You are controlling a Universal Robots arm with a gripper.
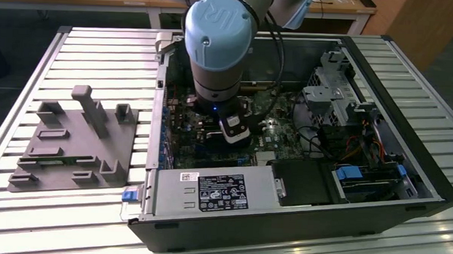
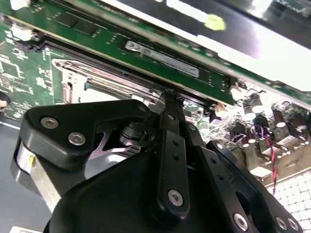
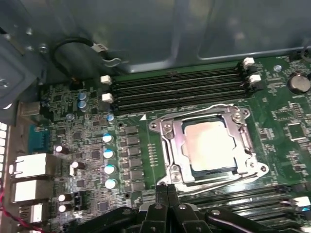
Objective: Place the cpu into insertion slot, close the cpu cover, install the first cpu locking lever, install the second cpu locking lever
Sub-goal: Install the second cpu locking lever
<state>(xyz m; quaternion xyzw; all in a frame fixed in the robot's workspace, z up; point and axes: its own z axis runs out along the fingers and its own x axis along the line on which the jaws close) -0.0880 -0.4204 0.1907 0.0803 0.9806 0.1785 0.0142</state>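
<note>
In the first wrist view, going from frame left: a column of capacitors (image 3: 109,160) is standing at centre left, well apart from the work. Right of centre, the cpu (image 3: 210,144) is sitting in the insertion slot (image 3: 171,130), with the cpu cover (image 3: 178,145) lying closed around its pale top. Wire levers (image 3: 221,108) are running along the socket's edges; whether they are latched cannot be told. At bottom centre the tool (image 3: 167,190) is hovering just beside the socket's near edge, fingers (image 3: 161,191) pressed together on nothing.

Risk, as a judgement: pushing an unseated lever could be skewing the cover and loading the chip unevenly; the tool tips sliding off the thin wire could be striking the memory slots (image 3: 180,85) or neighbouring board parts.
</note>
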